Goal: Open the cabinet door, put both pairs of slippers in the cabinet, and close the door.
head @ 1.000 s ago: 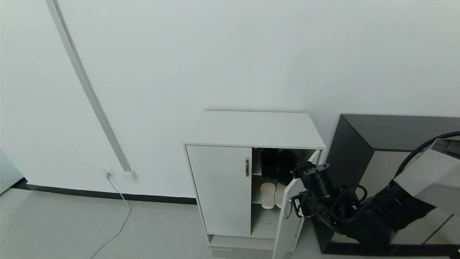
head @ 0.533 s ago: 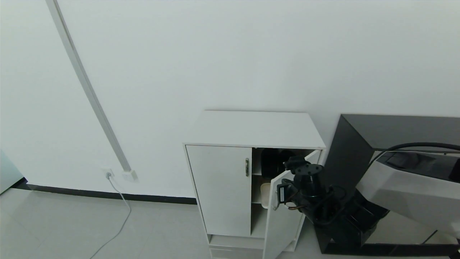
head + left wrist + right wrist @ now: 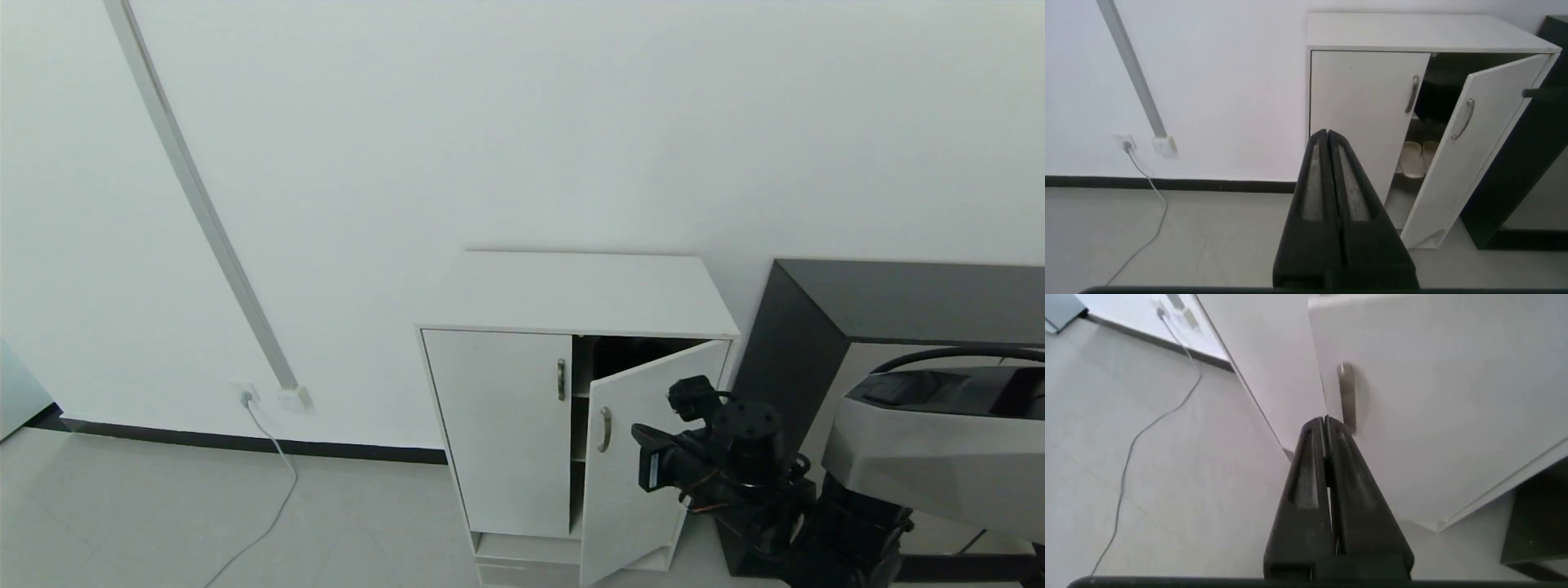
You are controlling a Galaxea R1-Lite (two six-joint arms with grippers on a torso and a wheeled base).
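Door [image 3: 645, 384], upright and ajar, is swinging further shut; right gripper [image 3: 1325, 425], fingers together, is hovering beside its handle [image 3: 604, 429].

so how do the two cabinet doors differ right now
The left door is shut flush; the right door stands ajar, swung outward. The left handle sits at its door's right edge, the right handle at its door's left edge. Both doors are white with slim metal handles.
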